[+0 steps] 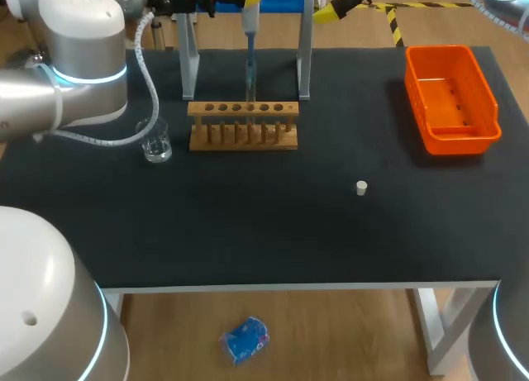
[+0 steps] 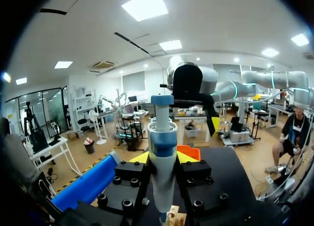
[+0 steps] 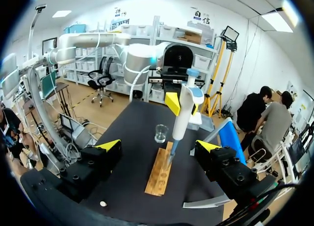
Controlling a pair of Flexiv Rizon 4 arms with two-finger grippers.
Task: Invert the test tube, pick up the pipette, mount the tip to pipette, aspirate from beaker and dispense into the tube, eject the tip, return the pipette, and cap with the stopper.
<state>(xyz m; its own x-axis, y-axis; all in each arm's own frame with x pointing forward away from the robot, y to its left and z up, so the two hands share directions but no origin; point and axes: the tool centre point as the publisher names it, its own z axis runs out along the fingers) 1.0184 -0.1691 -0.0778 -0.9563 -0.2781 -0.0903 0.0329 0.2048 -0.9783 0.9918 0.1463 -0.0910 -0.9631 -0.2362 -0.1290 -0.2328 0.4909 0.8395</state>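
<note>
Setting: laboratory bench, robot-tended. Evidence: black-topped table (image 1: pixel 248 232) on a pale metal frame; wooden test-tube rack (image 1: pixel 243 126) with a row of holes along its top; small clear glass beaker (image 1: pixel 155 141) just beside the rack; blue-and-white pipette (image 1: pixel 250 42), upright over the rack; metal stand (image 1: pixel 188 67) behind the rack; orange plastic bin (image 1: pixel 459 141) near the table's far right corner; small white stopper (image 1: pixel 361 188) lying alone on the tabletop. Flanking the table, left arm (image 1: pixel 74 67) and right arm (image 1: pixel 506 340), grey-white with glowing blue rings: bench chemistry gear, machine-served.
</note>
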